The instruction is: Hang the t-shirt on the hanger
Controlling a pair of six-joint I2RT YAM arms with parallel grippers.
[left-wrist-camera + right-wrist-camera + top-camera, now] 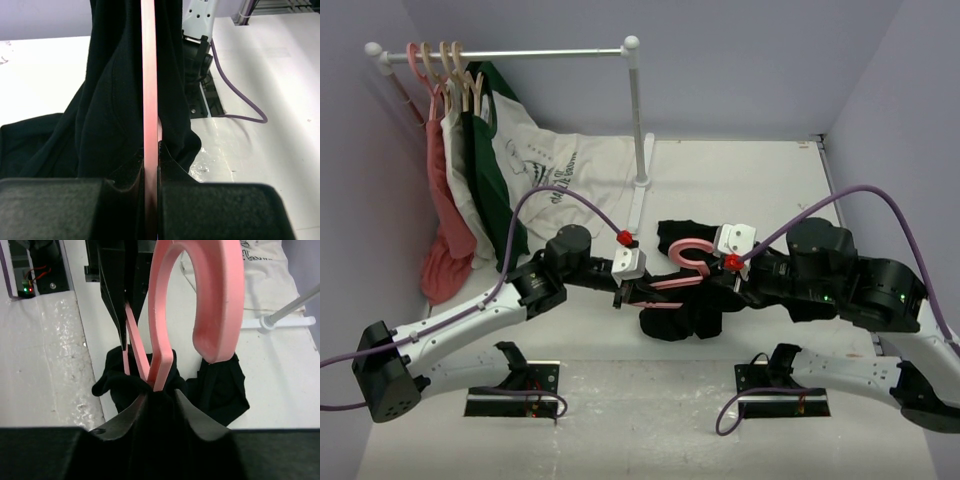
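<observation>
The pink hanger [676, 283] is held off the table between my two grippers, hook up. The black t-shirt [685, 315] hangs bunched around it and trails onto the table. My left gripper [623, 292] is shut on the hanger's thin arm; in the left wrist view the pink bar [148, 75] runs straight up from my shut left gripper [150, 150], with black cloth [110, 100] draped on both sides. My right gripper [720, 272] grips at the hanger's neck. In the right wrist view my right gripper [160, 395] is filled with black cloth [220, 385], and the hook [220, 290] rises above it.
A clothes rail [520, 52] at the back left carries cream hangers with pink, white and dark green garments [490, 190]. Its upright pole [638, 110] stands mid-table. A white shirt with lettering [570, 165] lies behind. Purple cables loop over both arms.
</observation>
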